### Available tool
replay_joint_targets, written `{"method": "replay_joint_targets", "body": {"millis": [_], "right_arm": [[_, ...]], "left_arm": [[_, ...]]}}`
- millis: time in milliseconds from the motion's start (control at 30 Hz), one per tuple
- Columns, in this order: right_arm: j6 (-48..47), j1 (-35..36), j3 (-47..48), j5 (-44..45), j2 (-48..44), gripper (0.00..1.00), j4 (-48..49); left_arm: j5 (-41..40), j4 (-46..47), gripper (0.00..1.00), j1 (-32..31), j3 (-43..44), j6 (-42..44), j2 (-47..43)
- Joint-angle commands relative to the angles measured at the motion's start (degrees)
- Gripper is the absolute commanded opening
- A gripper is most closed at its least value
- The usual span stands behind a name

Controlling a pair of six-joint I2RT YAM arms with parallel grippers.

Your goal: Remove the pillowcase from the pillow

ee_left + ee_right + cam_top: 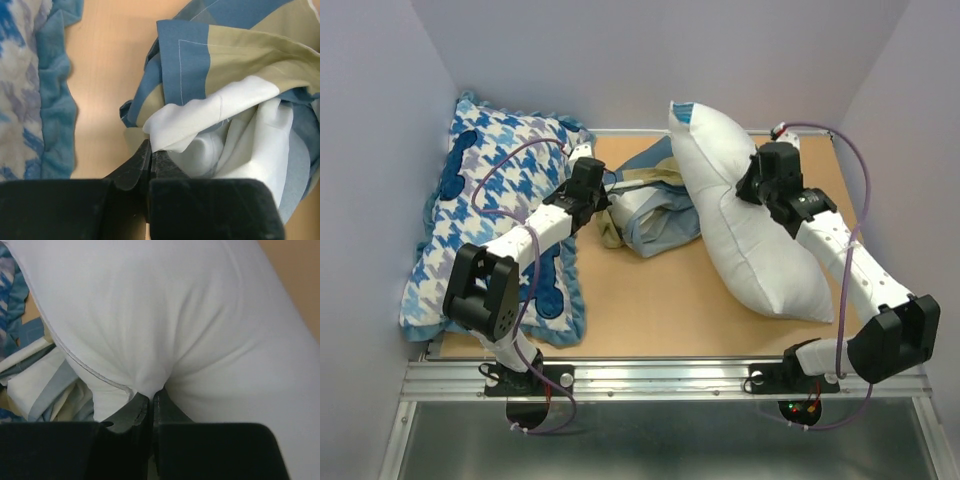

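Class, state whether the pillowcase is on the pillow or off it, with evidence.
Off. The pillowcase lies crumpled on the table beside the pillow, which shows bare white.

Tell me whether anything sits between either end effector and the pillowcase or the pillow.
Nothing visible does. The left end effector is closed on a white fold of the pillowcase; the right end effector pinches the fabric of the pillow directly.
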Motion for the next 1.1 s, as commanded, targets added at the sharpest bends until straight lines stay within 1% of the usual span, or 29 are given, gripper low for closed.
{"method": "replay_joint_targets", "body": {"millis": [0,33,100,133,200,233,267,300,333,367,400,433,500,533,667,700,767,833,867,900,1067], "right_arm": [[4.7,0.3,-10.8,-9.4,0.7,0.01,16.6],[5.2,0.2,-14.8,-10.1,1.4,0.01,18.1],[6.2,0.3,-17.8,-11.0,3.0,0.01,20.5],[6.6,0.3,-18.6,-11.0,3.6,0.01,22.1],[6.3,0.3,-18.8,-10.7,3.9,0.07,22.2],[5.9,0.3,-18.6,-11.0,3.5,0.22,22.3],[5.5,0.3,-18.1,-11.4,2.9,0.31,22.2],[4.9,0.3,-16.9,-12.1,2.2,0.39,22.2],[4.6,0.3,-16.2,-13.4,0.8,0.56,22.1],[4.6,0.3,-15.5,-14.4,-0.1,0.64,22.1],[4.7,0.4,-14.0,-17.4,-1.7,0.72,21.4],[4.7,0.3,-13.3,-19.0,-2.4,0.83,21.2],[5.3,0.3,-11.5,-22.5,-3.8,0.96,20.1],[5.3,0.3,-11.0,-23.0,-5.1,1.00,19.7],[5.0,0.3,-9.2,-23.2,-8.6,1.00,16.3],[4.8,0.3,-9.0,-23.1,-9.4,1.00,15.8],[4.7,0.3,-8.8,-22.5,-11.1,1.00,13.9],[5.2,0.3,-9.5,-20.7,-15.5,1.00,12.9],[5.3,0.3,-9.7,-19.9,-15.5,1.00,12.7],[5.3,0.3,-9.9,-18.3,-17.9,1.00,12.1],[4.4,0.3,-11.4,-14.5,-24.2,1.00,10.1]], "left_arm": [[1.1,4.5,0.11,0.1,-3.7,0.3,-7.4],[1.9,4.6,0.17,-0.3,-4.3,0.6,-8.3],[2.4,4.9,0.27,-0.7,-6.1,1.0,-11.4],[3.3,5.2,0.36,-1.0,-6.7,1.5,-12.3],[4.6,5.2,0.42,-1.6,-7.7,1.7,-15.2],[4.7,5.2,0.47,-1.9,-7.8,2.1,-16.3],[4.0,4.9,0.53,-2.0,-8.0,2.3,-17.3],[3.4,4.5,0.55,-2.4,-8.1,2.2,-19.6],[2.2,4.3,0.55,-2.4,-8.4,2.4,-20.7],[1.9,4.2,0.58,-2.4,-8.6,2.6,-21.9],[1.7,4.1,0.59,-2.4,-8.5,3.1,-24.0],[1.6,3.7,0.59,-2.4,-8.3,3.3,-24.9],[1.8,1.4,0.59,-2.4,-6.6,3.4,-26.8],[2.6,-0.3,0.59,-2.4,-6.0,3.6,-27.4],[5.4,-1.5,0.59,-2.5,-6.1,5.0,-32.5],[5.6,-1.5,0.59,-2.5,-6.5,5.3,-35.0],[5.5,-1.8,0.60,-2.5,-7.2,6.3,-37.3],[5.5,-2.4,0.60,-2.5,-7.6,6.7,-40.9],[5.4,-2.5,0.60,-2.5,-7.7,6.7,-40.9],[6.0,-3.1,0.61,-2.5,-7.9,7.1,-42.2],[7.5,-4.3,0.61,-2.5,-8.4,7.8,-45.0]]}}
